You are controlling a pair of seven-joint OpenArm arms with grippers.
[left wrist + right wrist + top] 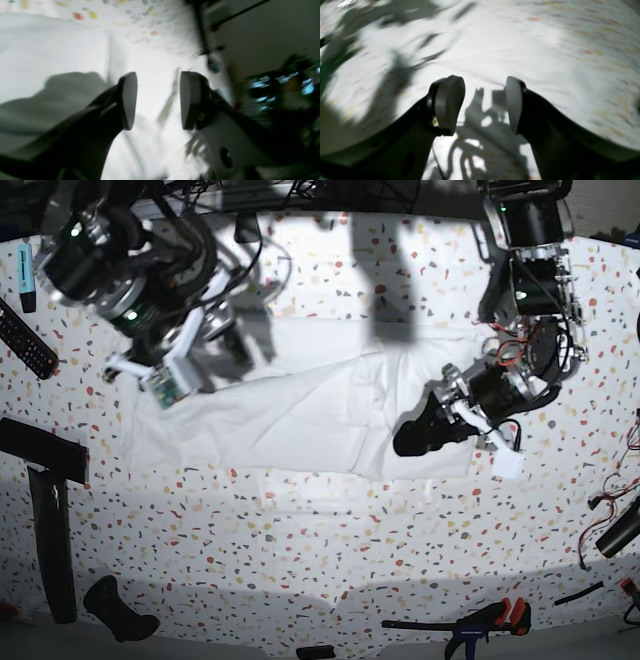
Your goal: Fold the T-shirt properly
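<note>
T-shirt (300, 415) flat on table (300, 530), left hand (415, 435) above its right part

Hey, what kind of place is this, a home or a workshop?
Likely a robotics lab or workshop: a speckled table carries a white T-shirt, a clamp and loose cables.

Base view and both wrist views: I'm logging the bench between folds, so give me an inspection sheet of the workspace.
Surface: white speckled tabletop.
Job's things: T-shirt lies flat, partly folded into a wide band.
Clutter: remote and marker at one edge; black stand; clamp near the front.
Grippers: left end effector open above the cloth; right end effector open, empty.
Cables: loose wires at the side edge.
Surroundings: dark clutter beyond the table, blurred.
</note>
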